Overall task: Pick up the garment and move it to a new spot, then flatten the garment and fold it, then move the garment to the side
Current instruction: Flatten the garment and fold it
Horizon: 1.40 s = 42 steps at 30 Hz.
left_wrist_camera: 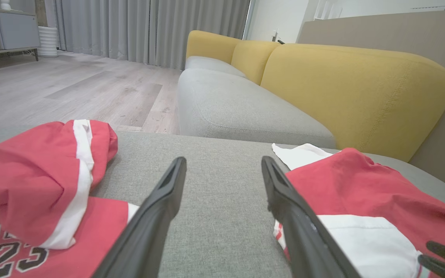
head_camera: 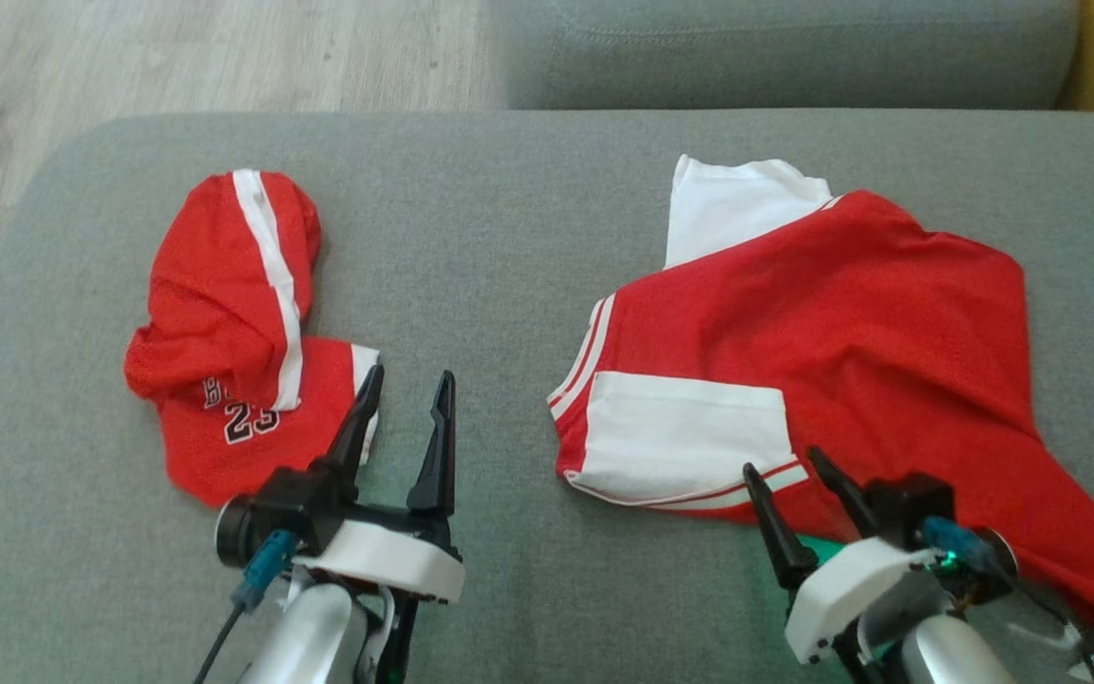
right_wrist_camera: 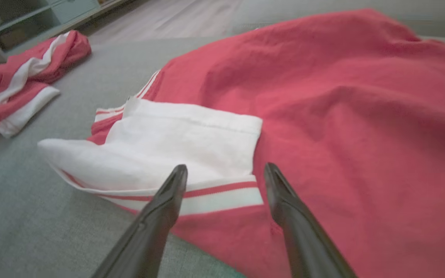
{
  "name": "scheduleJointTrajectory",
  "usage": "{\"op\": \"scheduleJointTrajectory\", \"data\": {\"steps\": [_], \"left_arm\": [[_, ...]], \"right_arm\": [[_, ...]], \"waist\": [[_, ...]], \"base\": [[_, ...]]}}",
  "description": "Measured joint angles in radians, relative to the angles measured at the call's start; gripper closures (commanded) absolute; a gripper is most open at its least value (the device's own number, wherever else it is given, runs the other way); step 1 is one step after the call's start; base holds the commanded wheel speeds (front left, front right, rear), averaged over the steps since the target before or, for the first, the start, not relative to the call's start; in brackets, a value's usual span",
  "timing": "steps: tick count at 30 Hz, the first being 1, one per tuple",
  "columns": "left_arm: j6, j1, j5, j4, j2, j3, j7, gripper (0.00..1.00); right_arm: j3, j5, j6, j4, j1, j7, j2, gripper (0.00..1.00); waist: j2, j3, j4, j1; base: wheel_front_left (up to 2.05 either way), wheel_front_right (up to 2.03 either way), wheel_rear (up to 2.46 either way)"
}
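The left gripper (head_camera: 409, 375) stands wide open and empty. Its two dark fingers (head_camera: 435, 456) point straight ahead of the left wrist housing (head_camera: 386, 560) and silver left forearm (head_camera: 310, 636) behind them. The right gripper (head_camera: 782, 461) is spread just as wide, also empty. Its tips lean toward the left fingers, with the right wrist housing (head_camera: 841, 589) behind them.

Shorts (head_camera: 224, 323), perhaps, left of shirt (head_camera: 851, 323).

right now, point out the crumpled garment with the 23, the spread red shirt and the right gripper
crumpled garment (head_camera: 210, 275), head view, red upper fold
red shirt (head_camera: 851, 323), head view, middle of body
right gripper (head_camera: 781, 460), head view, between its fingertips
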Motion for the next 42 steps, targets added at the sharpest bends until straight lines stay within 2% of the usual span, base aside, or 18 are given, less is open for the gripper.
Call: {"op": "scheduleJointTrajectory", "data": {"steps": [6,10,11,12,17,24,26,33,38,42], "left_arm": [[-0.001,-0.021,0.0,0.0,0.0,0.0,0.0,0.0],[-0.001,-0.022,0.0,0.0,0.0,-0.003,0.0,0.0],[-0.001,-0.022,0.0,0.0,0.0,-0.003,0.0,0.0],[-0.001,-0.023,0.0,0.001,0.0,-0.003,0.0,0.0],[-0.001,-0.024,0.0,0.009,0.0,0.0,0.0,0.0],[0.0,-0.021,0.0,0.011,0.0,0.002,0.0,0.0],[0.0,-0.019,0.0,0.011,0.0,0.002,0.0,0.0],[0.002,-0.007,0.0,0.011,0.0,0.001,0.0,0.0],[0.009,0.009,0.0,0.012,0.0,0.001,0.0,0.0],[0.01,0.03,0.0,0.013,0.0,0.001,0.0,0.0]], "right_arm": [[0.02,0.027,0.0,0.104,-0.066,0.064,-0.02,0.0],[0.075,0.065,0.0,0.123,-0.107,0.09,-0.045,0.0],[0.093,0.079,0.0,0.125,-0.115,0.091,-0.052,0.16],[0.11,0.092,0.0,0.125,-0.121,0.091,-0.06,0.99],[0.177,0.132,0.0,0.116,-0.121,0.043,-0.093,1.0],[0.198,0.14,0.0,0.003,-0.129,-0.095,-0.117,1.0],[0.189,0.119,0.0,-0.029,-0.149,-0.123,-0.129,1.0],[0.065,0.018,0.0,-0.179,-0.245,-0.178,-0.148,1.0],[0.059,-0.009,0.0,-0.274,-0.27,-0.179,-0.161,1.0],[0.094,-0.007,0.0,-0.371,-0.304,-0.178,-0.175,1.0]], "waist": [[0.0,0.031,0.015,0.0],[0.0,0.04,0.023,0.0],[0.0,0.041,0.024,0.0],[0.0,0.041,0.024,0.0],[0.0,0.026,0.019,-0.0001],[0.0,-0.012,-0.001,-0.0002],[0.0,-0.025,-0.004,-0.0002],[0.0,-0.071,0.005,-0.0002],[0.0,-0.098,0.016,-0.0002],[0.0,-0.124,0.027,-0.0003]], "base": [[0.0,0.0,0.0],[0.0,0.0,0.0],[0.0,0.0,0.0],[0.0,0.0,0.0],[0.0,0.0,0.0],[0.0,0.0,0.0],[0.0,0.0,0.0],[0.0,0.0,0.0],[0.0,0.0,0.0],[0.0,0.0,0.0]]}}
